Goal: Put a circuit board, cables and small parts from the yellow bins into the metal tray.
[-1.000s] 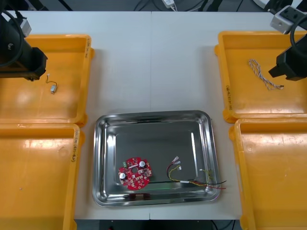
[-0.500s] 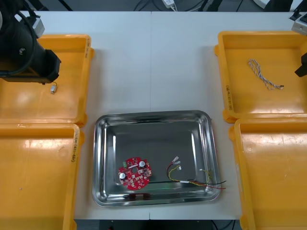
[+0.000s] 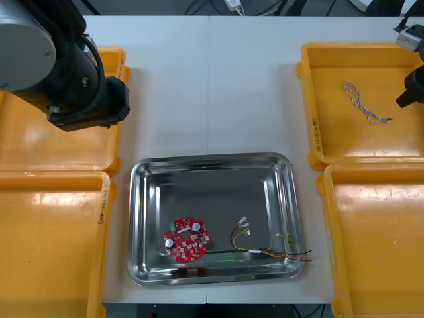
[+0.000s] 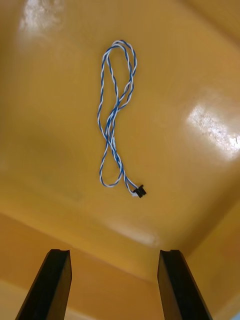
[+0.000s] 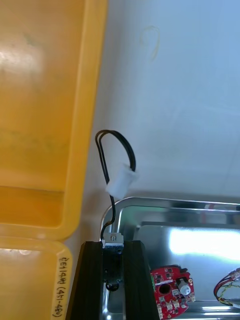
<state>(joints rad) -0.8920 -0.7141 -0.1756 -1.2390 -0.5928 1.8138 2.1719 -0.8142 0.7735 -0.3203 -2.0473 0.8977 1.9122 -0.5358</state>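
One small metal part (image 5: 113, 238), black lead (image 5: 103, 150) looped, seemingly white-sleeved, pinched by left tool (image 5: 112, 243); right tool (image 4: 115, 252) spread.

Clear lane over the tray's far half

The far half of the metal tray (image 3: 136, 199) is seen bare, while its near part is taken up by the red circuit board (image 3: 187, 239) and the red and yellow cables (image 3: 265, 248). The table (image 3: 212, 86) strip between the yellow bins (image 3: 311, 99) is unobstructed. The small metal part clamped in the left gripper (image 5: 113, 245) is held just past the tray's far-left corner, beside the far-left bin (image 5: 50, 100).
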